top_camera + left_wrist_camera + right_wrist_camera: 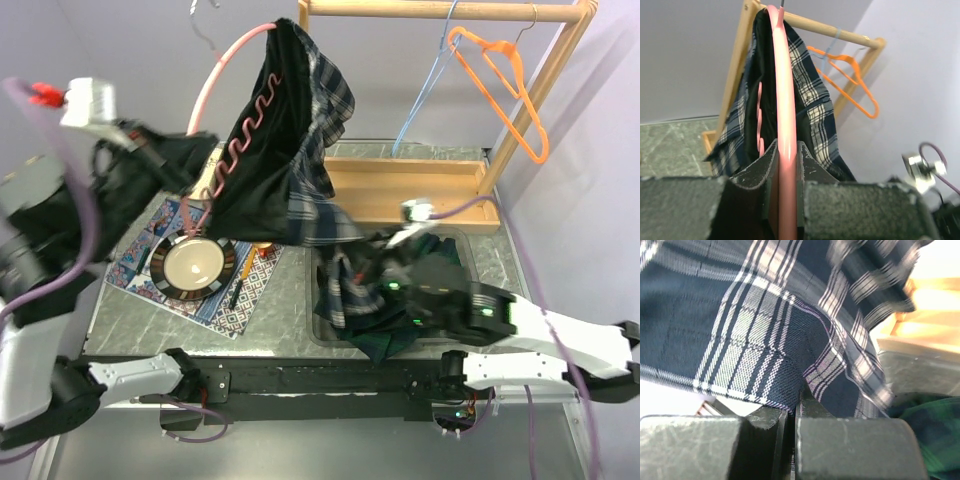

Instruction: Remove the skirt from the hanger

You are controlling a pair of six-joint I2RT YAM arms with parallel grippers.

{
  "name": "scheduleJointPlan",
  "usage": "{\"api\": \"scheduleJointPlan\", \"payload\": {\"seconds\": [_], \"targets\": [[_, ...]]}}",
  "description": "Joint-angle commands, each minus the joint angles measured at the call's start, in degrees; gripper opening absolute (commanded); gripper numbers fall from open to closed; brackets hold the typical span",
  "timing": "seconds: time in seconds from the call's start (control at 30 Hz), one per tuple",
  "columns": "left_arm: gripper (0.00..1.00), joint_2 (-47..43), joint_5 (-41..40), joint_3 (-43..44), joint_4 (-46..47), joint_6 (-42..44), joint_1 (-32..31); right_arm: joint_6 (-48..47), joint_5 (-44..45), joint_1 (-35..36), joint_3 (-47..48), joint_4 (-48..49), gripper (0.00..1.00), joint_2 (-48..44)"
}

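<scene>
The navy plaid skirt (295, 140) hangs draped over a pink hanger (215, 75), held in the air left of the wooden rack. My left gripper (195, 172) is shut on the hanger's upper arm. In the left wrist view the pink arm (785, 100) runs straight between the closed jaws (787, 150), with the skirt (817, 107) behind it. My right gripper (372, 245) is shut on the skirt's lower hem. In the right wrist view the plaid cloth (755, 325) is pinched between the jaws (796, 399).
A wooden rack (440, 10) at the back carries an orange hanger (515, 85) and a blue one (425, 90). A pile of green plaid clothes (365, 305) lies in a tray under my right gripper. A plate (193, 263) sits on a patterned mat (225, 300) at the left.
</scene>
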Motion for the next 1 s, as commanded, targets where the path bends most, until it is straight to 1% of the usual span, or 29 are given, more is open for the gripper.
{"api": "scheduleJointPlan", "payload": {"seconds": [0.0,0.13,0.17,0.2,0.23,0.27,0.33,0.37,0.4,0.47,0.5,0.57,0.67,0.7,0.77,0.83,0.93,0.97], "targets": [[0.01,-5.85,6.47,4.04,1.36,-2.51,0.26,-4.30,5.89,-0.38,6.18,-1.82,0.00,-7.22],[0.01,-8.31,8.06,6.15,-3.56,-4.26,0.18,-10.81,12.55,-0.30,8.84,-0.17,0.00,-9.78],[0.01,-9.01,9.11,6.50,-4.35,-4.35,0.26,-12.04,12.84,-0.30,8.84,0.71,0.00,-10.30],[0.01,-9.45,9.72,6.77,-5.75,-4.44,0.26,-15.28,12.23,-0.30,9.19,1.85,0.00,-10.92],[0.01,-9.81,10.77,6.86,-6.29,-4.36,0.26,-17.22,11.53,-0.30,9.46,4.48,0.00,-11.18],[0.01,-10.51,12.61,6.77,-6.82,-4.18,0.18,-18.55,8.91,-0.38,10.24,5.46,0.00,-11.27],[0.01,-11.21,13.86,6.77,-9.19,-3.83,0.18,-22.68,4.26,-0.30,14.89,6.69,0.00,-10.66],[0.01,-11.83,14.04,6.86,-10.15,-3.74,0.18,-23.91,-0.56,-0.30,17.00,6.61,0.00,-10.05],[0.01,-12.27,13.86,6.77,-10.77,-3.91,0.18,-26.88,-2.43,-0.30,21.28,6.52,0.00,-8.39],[0.01,-13.67,13.60,5.55,-11.74,-4.35,0.18,-29.09,-5.34,-0.30,27.70,4.69,0.00,-6.63],[0.01,-14.20,13.34,4.93,-11.83,-4.79,0.18,-31.72,-7.53,-0.30,29.48,4.33,0.00,-4.96],[0.01,-15.43,12.72,3.43,-12.36,-4.80,0.18,-32.88,-8.78,-0.30,33.87,3.54,0.00,-3.46],[0.01,-15.70,9.74,2.46,-14.11,-4.09,0.26,-35.16,-8.78,-0.38,37.13,4.76,0.00,-1.70],[0.01,-15.70,7.90,1.94,-14.47,-3.66,0.18,-36.48,-9.04,-0.30,37.75,5.20,0.00,-1.43],[0.01,-15.52,6.75,1.24,-14.91,-3.30,0.26,-37.45,-9.57,-0.30,38.81,6.43,0.00,-1.43],[0.01,-15.44,5.69,-0.08,-14.91,-2.60,0.18,-37.37,-8.18,-0.30,38.20,6.96,0.00,-2.04],[0.01,-15.00,4.81,-1.66,-14.38,-1.81,0.26,-35.53,-2.92,-0.30,30.93,7.66,0.00,-4.94],[0.01,-14.91,4.72,-2.10,-14.12,-1.63,0.18,-34.22,-1.67,-0.30,25.16,7.84,0.00,-6.86]]}}
